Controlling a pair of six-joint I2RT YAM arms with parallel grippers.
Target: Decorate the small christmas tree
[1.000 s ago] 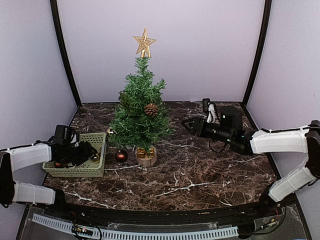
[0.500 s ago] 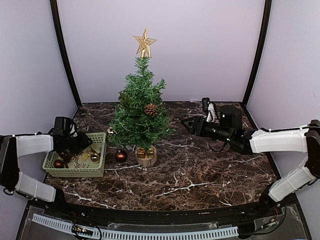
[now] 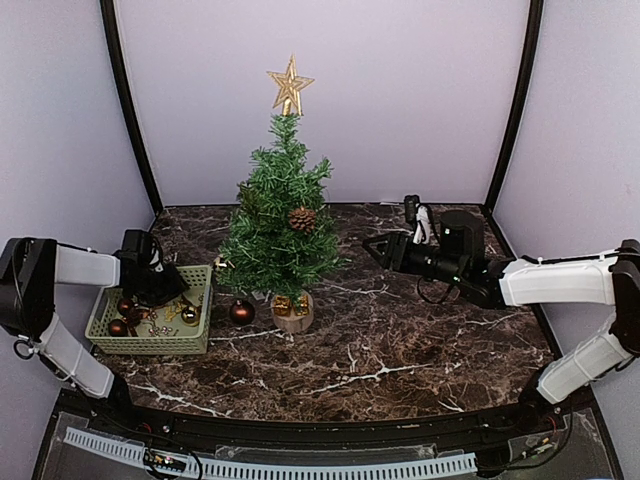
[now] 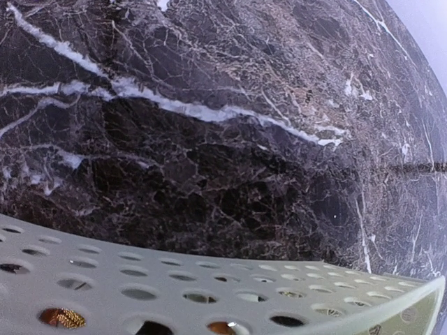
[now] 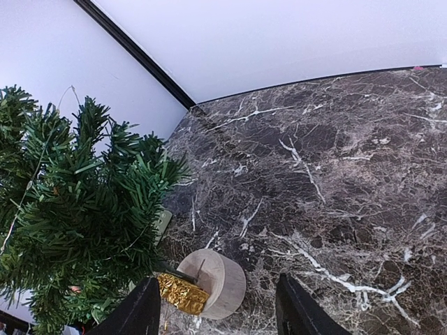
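Note:
The small christmas tree (image 3: 280,232) stands mid-table on its wooden stump (image 3: 294,318), with a gold star (image 3: 289,87) on top, a pinecone (image 3: 301,219) in its branches and gold gift boxes (image 3: 291,304) at its foot. My left gripper (image 3: 168,292) hangs low over the far part of the green basket (image 3: 196,330); its jaws do not show in the left wrist view, which holds mostly marble above the basket's holed wall (image 4: 174,279). My right gripper (image 3: 375,248) hovers to the right of the tree, open and empty (image 5: 216,280), facing the tree (image 5: 77,202) and stump (image 5: 227,269).
A dark red ball (image 3: 242,312) lies on the marble between basket and stump. Several red and gold ornaments (image 3: 125,320) sit inside the basket. Pale walls close in the back and both sides.
My left gripper has shifted from the middle of the basket toward its far edge, the forearm moving away and to the right. The right arm has stayed still.

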